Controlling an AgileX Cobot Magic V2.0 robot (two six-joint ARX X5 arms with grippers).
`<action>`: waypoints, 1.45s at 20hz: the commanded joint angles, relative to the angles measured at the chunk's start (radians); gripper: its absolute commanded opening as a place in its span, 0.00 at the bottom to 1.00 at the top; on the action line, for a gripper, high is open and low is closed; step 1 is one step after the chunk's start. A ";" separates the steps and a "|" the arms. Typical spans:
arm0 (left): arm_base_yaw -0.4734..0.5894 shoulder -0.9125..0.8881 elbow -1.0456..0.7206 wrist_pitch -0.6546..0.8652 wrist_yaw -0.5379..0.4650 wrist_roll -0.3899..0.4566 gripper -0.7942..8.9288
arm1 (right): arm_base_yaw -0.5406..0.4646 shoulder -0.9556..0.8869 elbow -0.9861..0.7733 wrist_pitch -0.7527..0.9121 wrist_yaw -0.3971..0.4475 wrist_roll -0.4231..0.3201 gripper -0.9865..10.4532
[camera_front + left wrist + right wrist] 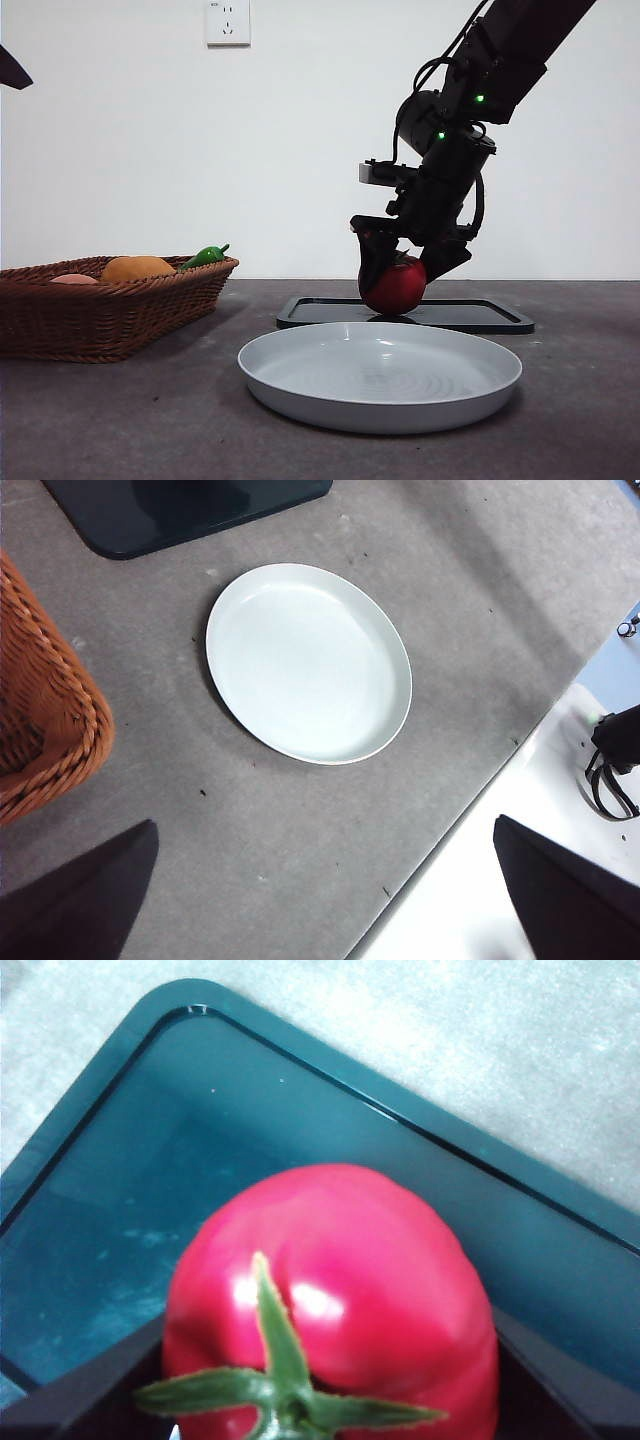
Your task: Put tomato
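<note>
Two receptacles are laid out in the middle of the grey table (120,420): a dark flat tray (470,312) on the far side and a pale round plate (380,375) just in front of it, the plate shown bare in both the front and left wrist views. A wicker basket (100,310) is set well apart at one side and is seen to hold an orange round fruit (138,268), a green pepper (205,256) and a pinkish item that is only partly visible.

The right gripper (400,270) is lowered over the tray from above, and its two black jaws are clamped on opposite flanks of the tomato (393,286). The tomato is held at, or just above, the tray floor; contact cannot be confirmed from the front view. A low, steep approach of this kind is judged to suit either a lift from the tray or a gentle set-down on it, with little drop height.

The tomato is nearly round, so no marked long axis is shown; its stem-to-base axis is tipped back toward the wrist, the green star-shaped stem (285,1385) being turned to the wrist camera and the smooth base pointed away, out over the tray.

The left gripper (320,920) is kept clear above the near table, its jaws spread wide with nothing between them, presumably in waiting.
</note>
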 commanded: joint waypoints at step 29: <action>-0.003 0.005 0.021 0.007 0.005 0.019 0.66 | 0.007 -0.875 -0.143 -0.536 -0.050 0.001 0.56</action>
